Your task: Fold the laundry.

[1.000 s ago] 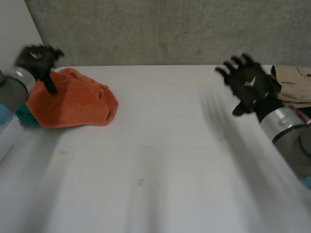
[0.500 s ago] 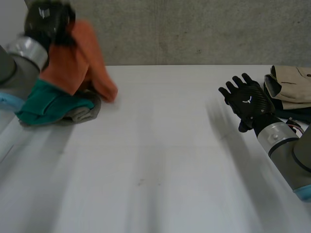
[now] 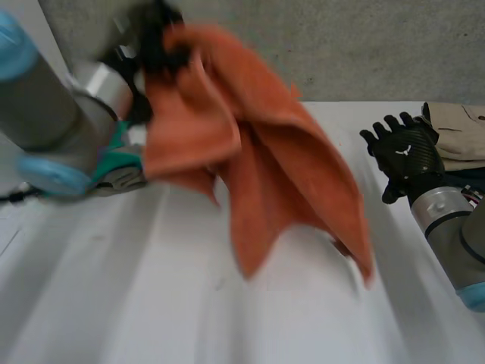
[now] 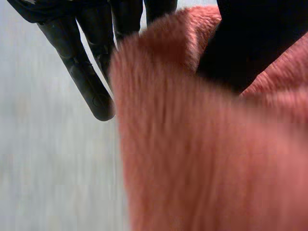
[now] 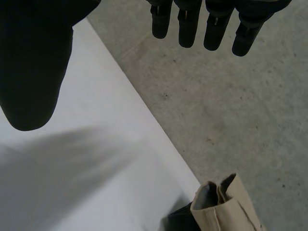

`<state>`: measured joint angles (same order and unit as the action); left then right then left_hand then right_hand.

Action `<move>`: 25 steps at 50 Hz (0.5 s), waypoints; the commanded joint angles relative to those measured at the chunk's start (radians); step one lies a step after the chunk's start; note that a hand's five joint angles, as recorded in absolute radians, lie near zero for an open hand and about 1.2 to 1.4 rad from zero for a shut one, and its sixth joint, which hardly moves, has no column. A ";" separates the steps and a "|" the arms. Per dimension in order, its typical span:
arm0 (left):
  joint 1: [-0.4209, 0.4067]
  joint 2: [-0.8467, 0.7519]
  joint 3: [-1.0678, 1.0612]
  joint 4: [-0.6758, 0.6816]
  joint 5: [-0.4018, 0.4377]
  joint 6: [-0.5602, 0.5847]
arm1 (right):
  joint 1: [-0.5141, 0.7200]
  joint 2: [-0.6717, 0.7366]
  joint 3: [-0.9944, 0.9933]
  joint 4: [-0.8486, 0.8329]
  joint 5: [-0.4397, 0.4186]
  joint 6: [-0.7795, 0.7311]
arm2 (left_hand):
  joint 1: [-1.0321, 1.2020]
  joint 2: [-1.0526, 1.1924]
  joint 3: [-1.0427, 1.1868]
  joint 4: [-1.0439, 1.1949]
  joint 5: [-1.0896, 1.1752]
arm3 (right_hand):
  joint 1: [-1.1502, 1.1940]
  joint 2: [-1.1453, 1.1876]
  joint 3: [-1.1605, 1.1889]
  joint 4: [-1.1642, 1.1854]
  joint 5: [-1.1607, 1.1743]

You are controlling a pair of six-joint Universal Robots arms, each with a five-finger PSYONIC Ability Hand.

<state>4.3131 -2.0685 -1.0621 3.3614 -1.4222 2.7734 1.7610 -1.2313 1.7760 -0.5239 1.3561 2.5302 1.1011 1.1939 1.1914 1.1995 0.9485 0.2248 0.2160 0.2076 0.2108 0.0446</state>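
While the white table (image 3: 151,303) lies bare across its middle, one orange towel (image 3: 265,152) hangs in the air above it, held up high at the far left side and draping down and across toward the right. Its long axis runs from that raised grip slantwise down to a loose tail that ends low over the table, and that tail is the part closest to the right hand (image 3: 405,152), though the two are plainly apart. The left hand (image 3: 155,38) has the top of the towel: from its wrist I see the fingers (image 4: 91,82) straight on one side of the cloth and the thumb (image 4: 250,43) pressed on the other, pinching it between them. The right hand hovers over the table's right edge with fingers straight and spread, holding nothing. To my eye the next move turns on that free tail, and the right hand is the nearer one to take it. Under the left arm sit one teal cloth (image 3: 114,155) and one grey cloth (image 3: 125,180), bunched together. Just beyond the right hand lies one beige garment (image 3: 458,133), folded.
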 commanded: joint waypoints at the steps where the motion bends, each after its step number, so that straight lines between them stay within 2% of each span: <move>1: -0.013 -0.243 -0.047 -0.169 -0.020 0.109 | -0.017 -0.020 -0.044 0.123 -0.008 0.170 | 0.295 0.202 0.205 0.197 0.273 | -0.050 -0.042 -0.033 -0.036 -0.045; 5: 0.010 -0.246 -0.070 -0.194 -0.092 0.187 | -0.011 -0.022 -0.072 0.232 -0.017 0.190 | 0.295 0.202 0.205 0.197 0.273 | -0.050 -0.042 -0.033 -0.036 -0.045; 6: 0.016 -0.239 -0.076 -0.195 -0.110 0.201 | -0.011 -0.022 -0.076 0.251 -0.018 0.190 | 0.211 0.118 0.121 0.113 0.189 | -0.050 -0.042 -0.033 -0.036 -0.045; 7: 0.022 -0.229 -0.082 -0.195 -0.124 0.215 | -0.009 -0.022 -0.082 0.271 -0.018 0.190 | 0.053 -0.039 -0.037 -0.045 0.031 | -0.050 -0.042 -0.033 -0.036 -0.045; 8: 0.029 -0.198 -0.094 -0.198 -0.145 0.239 | -0.009 -0.022 -0.096 0.312 -0.020 0.190 | -0.271 -0.364 -0.361 -0.369 -0.293 | -0.050 -0.042 -0.033 -0.036 -0.045; 10: 0.031 -0.161 -0.107 -0.201 -0.159 0.265 | -0.009 -0.022 -0.107 0.350 -0.020 0.191 | -0.470 -0.563 -0.560 -0.568 -0.492 | -0.050 -0.042 -0.033 -0.036 -0.045; 14: 0.017 -0.072 -0.166 -0.203 -0.162 0.327 | -0.008 -0.022 -0.128 0.441 -0.009 0.194 | -0.570 -0.663 -0.661 -0.669 -0.592 | -0.050 -0.042 -0.033 -0.036 -0.045; 19: -0.024 0.074 -0.295 -0.186 -0.170 0.399 | 0.005 -0.028 -0.136 0.565 0.030 0.229 | -0.576 -0.669 -0.667 -0.675 -0.598 | -0.050 -0.042 -0.033 -0.036 -0.045; 25: -0.084 0.100 -0.386 -0.152 -0.170 0.440 | 0.038 -0.079 -0.080 0.642 0.055 0.269 | -0.565 -0.658 -0.655 -0.663 -0.587 | -0.050 -0.042 -0.033 -0.036 -0.045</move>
<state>4.2862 -2.0034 -1.3562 3.1773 -1.5947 3.1751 1.7678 -1.2669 1.6447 0.0466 1.3844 2.7629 0.5026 0.4985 0.5001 0.4875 0.3099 0.2248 0.2161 0.2076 0.2108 0.0442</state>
